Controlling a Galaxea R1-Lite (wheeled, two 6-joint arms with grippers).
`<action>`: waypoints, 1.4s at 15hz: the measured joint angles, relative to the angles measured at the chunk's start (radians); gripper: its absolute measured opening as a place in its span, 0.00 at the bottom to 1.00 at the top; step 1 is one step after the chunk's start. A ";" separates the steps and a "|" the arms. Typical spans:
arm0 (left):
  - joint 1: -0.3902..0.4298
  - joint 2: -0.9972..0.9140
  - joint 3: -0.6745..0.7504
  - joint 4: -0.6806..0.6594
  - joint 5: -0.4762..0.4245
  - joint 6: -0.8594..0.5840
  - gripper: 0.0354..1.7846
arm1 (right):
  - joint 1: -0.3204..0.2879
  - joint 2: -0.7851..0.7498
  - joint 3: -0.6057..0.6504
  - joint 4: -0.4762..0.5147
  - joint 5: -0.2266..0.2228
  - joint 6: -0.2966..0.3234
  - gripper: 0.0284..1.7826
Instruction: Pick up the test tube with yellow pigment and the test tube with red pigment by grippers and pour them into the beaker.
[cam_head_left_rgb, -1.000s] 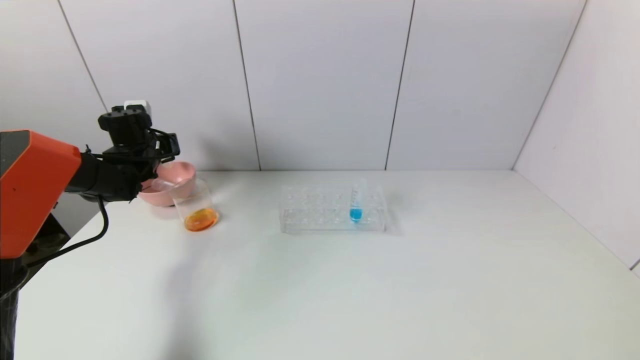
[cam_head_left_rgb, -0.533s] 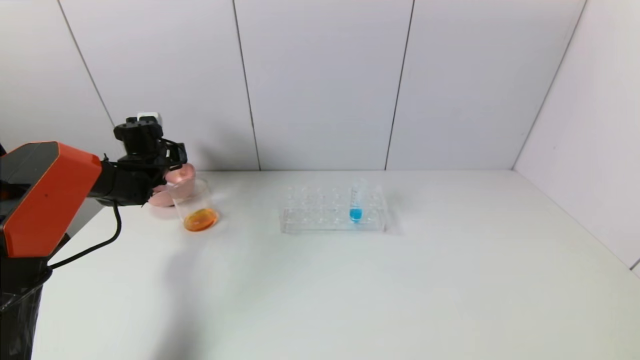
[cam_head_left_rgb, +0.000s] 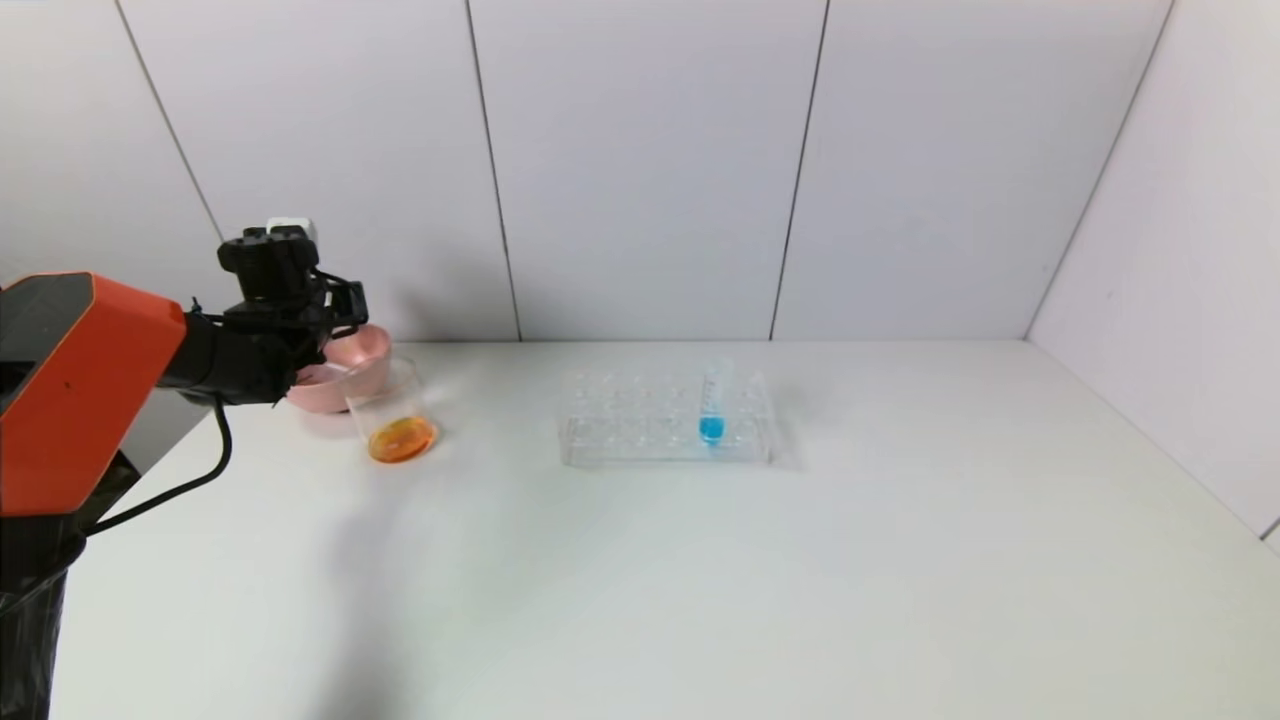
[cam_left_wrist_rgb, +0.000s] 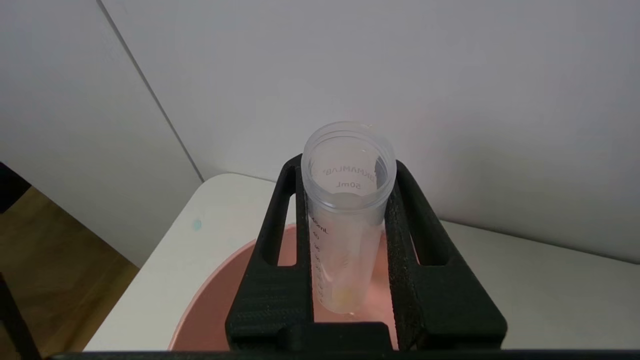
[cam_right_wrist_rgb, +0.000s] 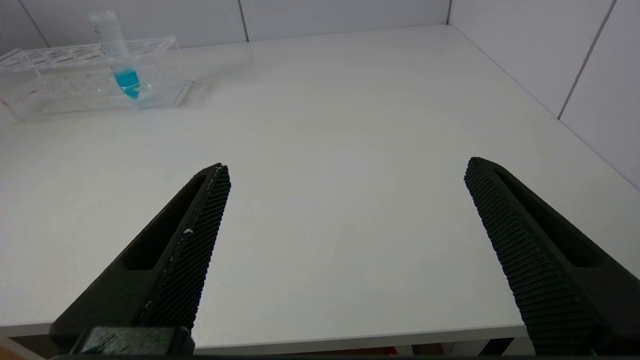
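Over the pink bowl (cam_head_left_rgb: 345, 375) at the far left of the surface (cam_head_left_rgb: 640, 560), the left end effector (cam_left_wrist_rgb: 345, 240) clamps a drained tube with yellowish residue (cam_left_wrist_rgb: 345, 225). Beside the bowl stands the beaker (cam_head_left_rgb: 392, 412) holding orange liquid. The right end effector (cam_right_wrist_rgb: 345, 210) gapes wide, empty, near the surface's front edge.

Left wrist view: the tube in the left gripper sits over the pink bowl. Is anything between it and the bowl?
Nothing visible. The left gripper is clamped on the test tube with yellow pigment, which holds only yellowish residue at its tip, directly above the pink bowl. The beaker with orange liquid stands beside the bowl.
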 joint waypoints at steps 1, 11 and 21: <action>0.000 -0.005 0.002 0.010 0.001 -0.001 0.23 | 0.000 0.000 0.000 0.000 0.000 0.000 0.96; -0.011 -0.028 0.014 0.011 0.001 0.005 0.58 | 0.000 0.000 0.000 0.000 0.000 0.000 0.96; -0.056 -0.170 0.143 0.008 -0.006 0.005 0.99 | 0.000 0.000 0.000 0.000 0.000 0.000 0.96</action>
